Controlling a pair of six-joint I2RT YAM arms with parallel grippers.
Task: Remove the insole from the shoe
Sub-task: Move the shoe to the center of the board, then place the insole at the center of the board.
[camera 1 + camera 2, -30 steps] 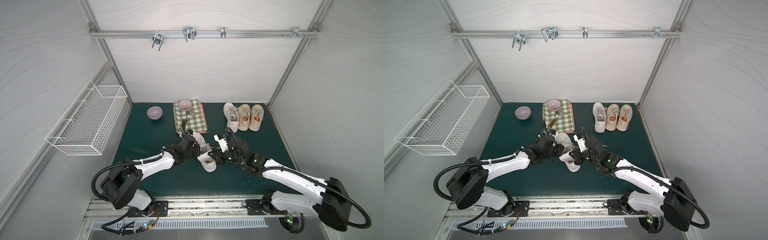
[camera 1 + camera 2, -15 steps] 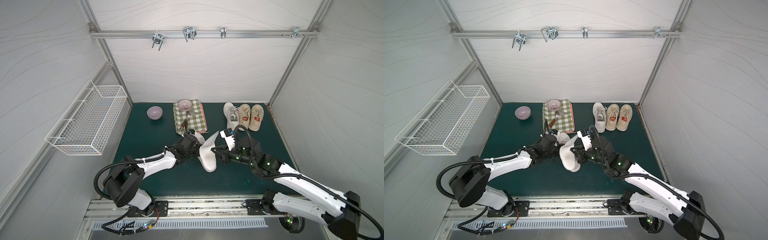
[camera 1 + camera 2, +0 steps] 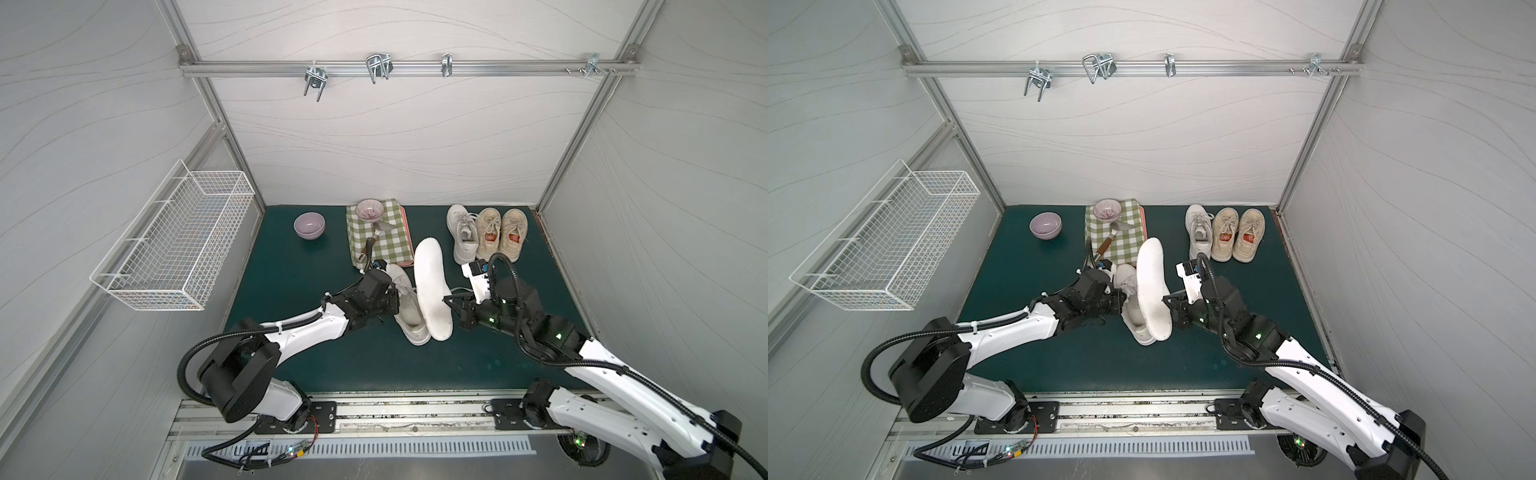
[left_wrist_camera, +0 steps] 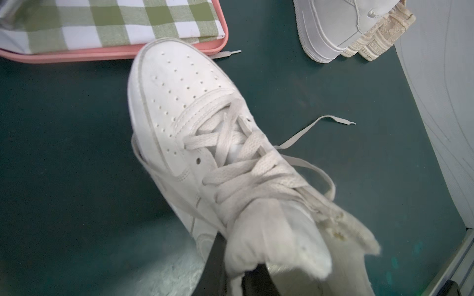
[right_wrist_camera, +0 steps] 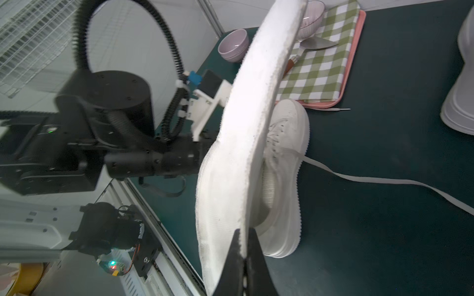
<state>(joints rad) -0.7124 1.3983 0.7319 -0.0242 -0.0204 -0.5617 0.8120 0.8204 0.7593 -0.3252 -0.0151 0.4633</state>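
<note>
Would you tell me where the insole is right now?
In both top views the insole is pinched by the right gripper, just right of the shoe.

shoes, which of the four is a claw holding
The white sneaker mid-mat, its tongue pinched by the left claw; the other three sneakers stand untouched in a row at the back.

- Insole (image 3: 432, 291): white, long, slightly bowed, wholly out of the shoe and lifted, at the centre of both top views.
- Shoe (image 3: 408, 309): white laced sneaker, upright on the green tabletop (image 3: 291, 291), just left of the insole.
</note>
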